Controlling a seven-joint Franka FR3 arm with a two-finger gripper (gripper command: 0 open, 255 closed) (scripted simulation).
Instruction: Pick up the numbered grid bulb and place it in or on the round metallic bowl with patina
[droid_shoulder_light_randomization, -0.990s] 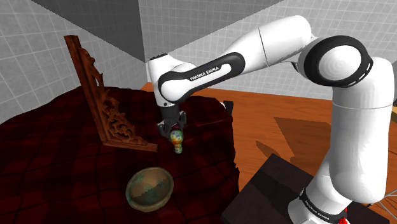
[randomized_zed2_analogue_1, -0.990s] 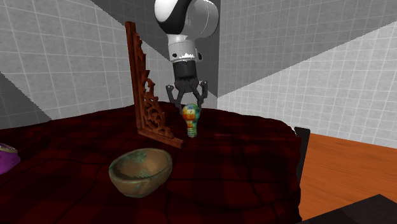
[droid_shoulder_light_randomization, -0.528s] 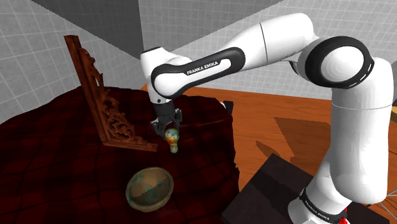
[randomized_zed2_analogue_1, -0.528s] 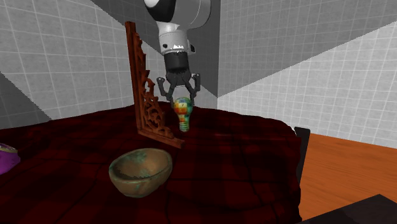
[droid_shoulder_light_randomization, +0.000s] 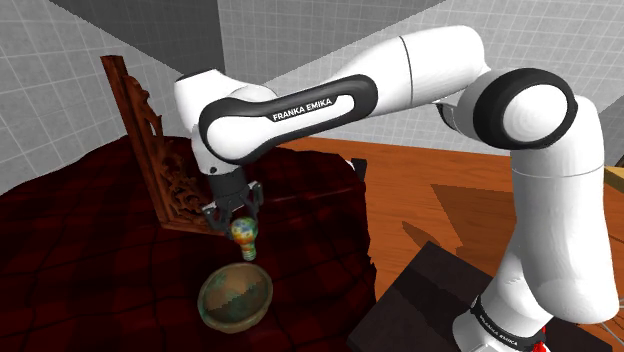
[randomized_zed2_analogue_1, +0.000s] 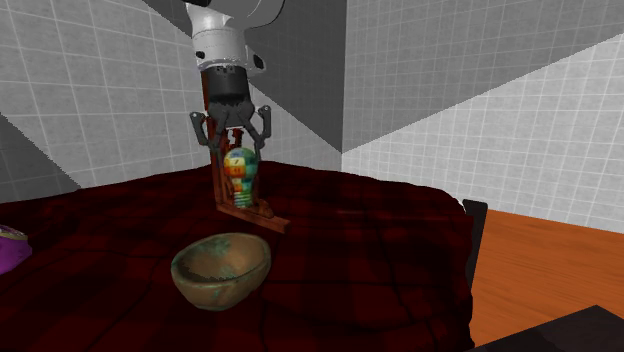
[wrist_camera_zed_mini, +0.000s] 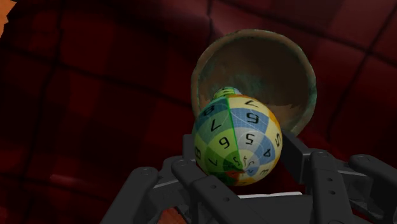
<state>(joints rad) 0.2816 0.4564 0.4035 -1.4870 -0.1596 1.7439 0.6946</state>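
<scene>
The bulb (droid_shoulder_light_randomization: 243, 238) is a small light bulb covered in a coloured grid of numbers, hanging base-down in the air. My black gripper (droid_shoulder_light_randomization: 236, 222) is shut on the bulb's round top (randomized_zed2_analogue_1: 240, 166). The round bowl (droid_shoulder_light_randomization: 235, 295), brownish with green patina, sits on the dark red checked cloth (droid_shoulder_light_randomization: 80, 260) just below and slightly toward the shoulder view's near side of the bulb. In the wrist view the bulb (wrist_camera_zed_mini: 236, 140) sits clasped in the gripper (wrist_camera_zed_mini: 238, 167), with the bowl (wrist_camera_zed_mini: 254, 67) beneath its base.
A carved wooden bracket (droid_shoulder_light_randomization: 155, 160) stands upright on the cloth behind the gripper. A purple object (randomized_zed2_analogue_1: 10, 247) lies at the second exterior view's left edge. The table's edge drops to an orange wood floor (droid_shoulder_light_randomization: 440, 190). The dark stand (droid_shoulder_light_randomization: 425, 300) is lower right.
The gripper has carried the bulb leftward in both exterior views and toward the bowl, so it now hangs nearly over the bowl. The bowl and bracket have not moved.
</scene>
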